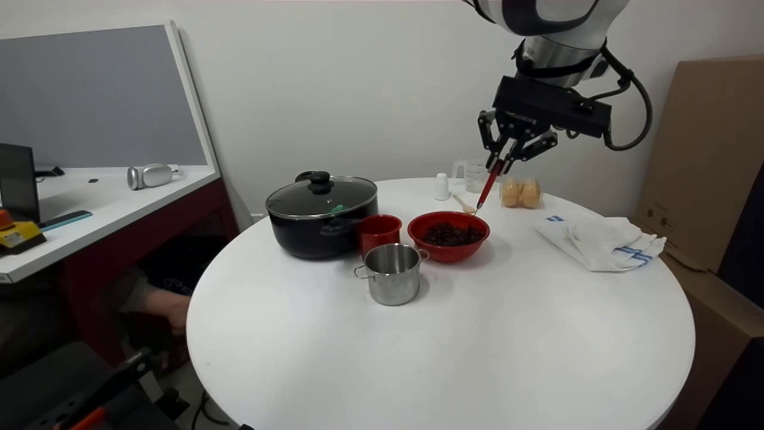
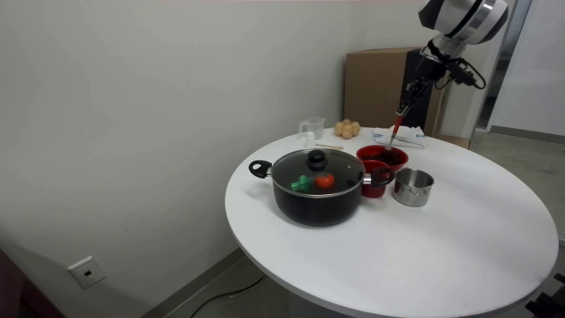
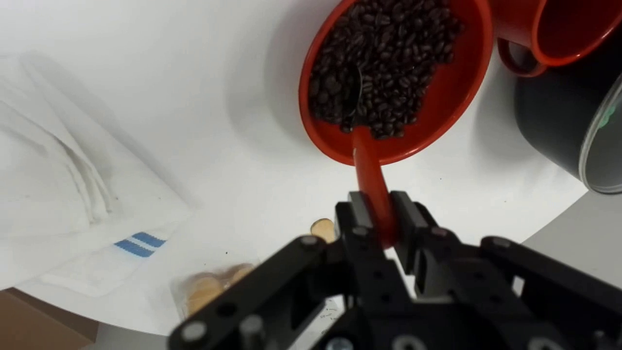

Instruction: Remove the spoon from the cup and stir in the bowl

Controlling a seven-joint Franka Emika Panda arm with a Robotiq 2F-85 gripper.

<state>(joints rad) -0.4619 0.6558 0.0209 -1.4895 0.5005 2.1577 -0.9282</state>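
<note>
Spoon in ROBOTIQ-labelled end effector

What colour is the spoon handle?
Red, leaning orange; the spoon handle shows best in the wrist view.

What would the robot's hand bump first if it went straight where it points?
Probably the red bowl or the dark beans inside; which comes first is unclear. The hand points down there, with the red spoon sticking out ahead.

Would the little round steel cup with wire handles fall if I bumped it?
The little round steel cup with wire handles might slide rather than tip, since it stands upright on a wide base. Knocked over, it could roll, as its sides are round. It may feel slippery, because its metal looks smooth.
</note>
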